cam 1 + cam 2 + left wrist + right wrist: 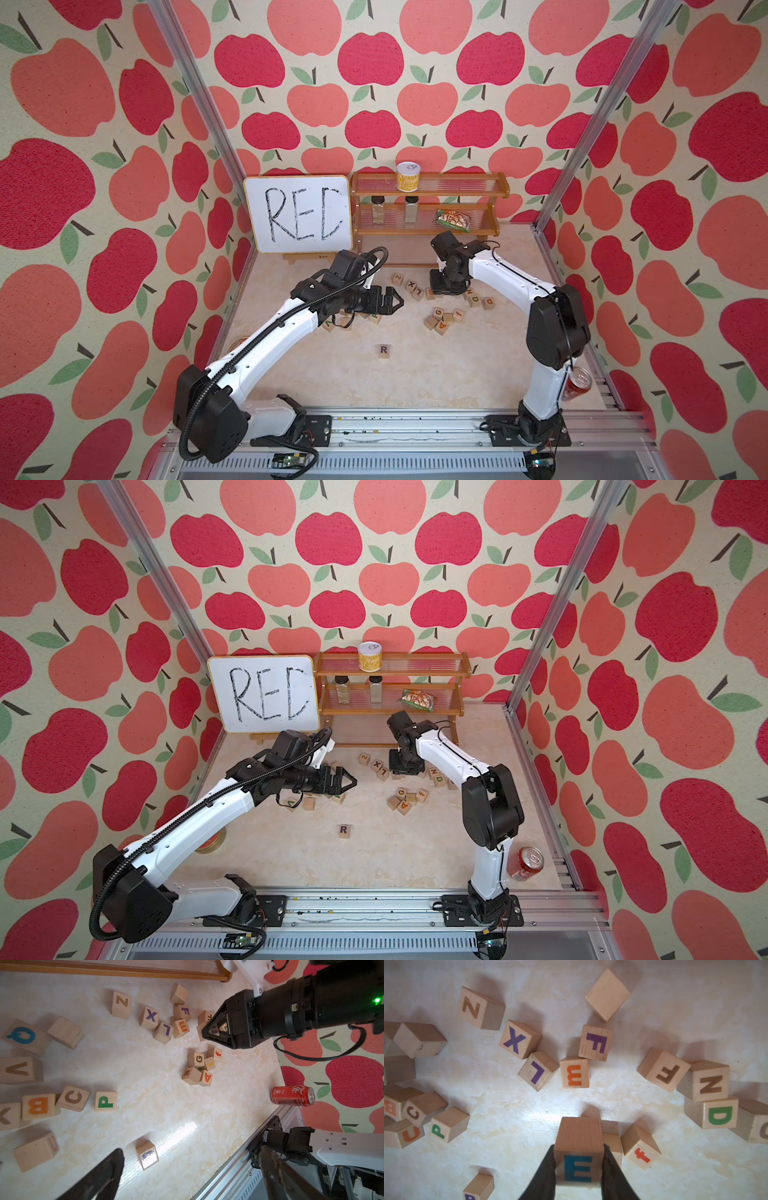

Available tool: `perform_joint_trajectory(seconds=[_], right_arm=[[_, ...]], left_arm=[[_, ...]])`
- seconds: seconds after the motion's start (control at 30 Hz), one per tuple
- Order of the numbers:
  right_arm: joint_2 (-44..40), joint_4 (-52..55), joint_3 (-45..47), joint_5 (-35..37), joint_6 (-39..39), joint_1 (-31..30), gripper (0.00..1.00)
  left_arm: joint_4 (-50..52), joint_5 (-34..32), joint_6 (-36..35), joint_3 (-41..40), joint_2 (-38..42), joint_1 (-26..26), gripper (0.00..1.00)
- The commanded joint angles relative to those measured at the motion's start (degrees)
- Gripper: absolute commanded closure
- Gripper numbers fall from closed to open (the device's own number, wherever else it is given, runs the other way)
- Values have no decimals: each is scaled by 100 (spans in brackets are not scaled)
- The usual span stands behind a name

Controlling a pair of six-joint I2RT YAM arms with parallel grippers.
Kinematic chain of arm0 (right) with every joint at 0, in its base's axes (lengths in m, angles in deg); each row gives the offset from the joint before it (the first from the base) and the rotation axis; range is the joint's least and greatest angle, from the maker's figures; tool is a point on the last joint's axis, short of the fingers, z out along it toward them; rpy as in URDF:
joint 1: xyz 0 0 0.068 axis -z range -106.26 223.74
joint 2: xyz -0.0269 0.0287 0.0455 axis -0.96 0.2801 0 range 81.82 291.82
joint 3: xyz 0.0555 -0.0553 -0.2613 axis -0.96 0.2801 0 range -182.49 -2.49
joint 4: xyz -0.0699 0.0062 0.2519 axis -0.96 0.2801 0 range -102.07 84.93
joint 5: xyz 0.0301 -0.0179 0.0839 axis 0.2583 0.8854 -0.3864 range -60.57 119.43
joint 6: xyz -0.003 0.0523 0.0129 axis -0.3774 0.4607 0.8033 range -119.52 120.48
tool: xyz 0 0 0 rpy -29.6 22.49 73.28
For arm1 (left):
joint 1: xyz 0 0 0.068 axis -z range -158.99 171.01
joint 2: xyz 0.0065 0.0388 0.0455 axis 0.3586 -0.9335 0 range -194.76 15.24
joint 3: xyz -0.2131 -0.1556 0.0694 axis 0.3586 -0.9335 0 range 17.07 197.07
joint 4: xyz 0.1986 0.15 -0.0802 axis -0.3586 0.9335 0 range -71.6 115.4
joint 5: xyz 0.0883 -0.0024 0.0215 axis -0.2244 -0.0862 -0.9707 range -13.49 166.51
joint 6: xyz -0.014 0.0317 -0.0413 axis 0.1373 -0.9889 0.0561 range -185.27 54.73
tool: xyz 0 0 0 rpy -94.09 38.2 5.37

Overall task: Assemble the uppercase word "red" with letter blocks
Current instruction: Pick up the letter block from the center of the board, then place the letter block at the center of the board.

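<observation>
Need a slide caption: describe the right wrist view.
Right hand shut on a light-wood cube printed with a teal E, amid scattered wooden letter cubes.

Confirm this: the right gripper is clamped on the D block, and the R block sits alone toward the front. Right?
Not quite. The right wrist view shows the right gripper clamped on the E block, not the D. The R block does sit alone toward the front.

light-wood r block (383, 350), dark purple letter up, flat and alone in the open, well apart from the others. e block (578, 1167), teal letter, clamped in the right gripper (579, 1147). d block (720, 1115), green letter up, lying flat, touching an n cube (708, 1084).
</observation>
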Motion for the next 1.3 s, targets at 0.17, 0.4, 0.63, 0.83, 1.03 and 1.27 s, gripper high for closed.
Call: perform_joint_trajectory(seconds=[0.17,0.4,0.63,0.83,1.03,1.27], right_arm=[[-355,340,-150,188,242,-455,100],[-518,408,-46,539,890,-1091,100],[-567,548,-66,944,1595,-1830,100],[-574,632,-73,1248,2076,-2390,100],[-593,657,54,1422,2475,-2782,100],[-628,515,340,1459,2838,-3066,100]], left_arm=[[269,-108,90,-343,497,21,1],[514,70,10,-631,1043,27,1],[930,197,14,-904,1796,21,1],[1225,194,113,-1133,2461,24,1],[1524,242,285,-1320,2985,22,1],[1732,245,459,-1455,3476,30,1]])
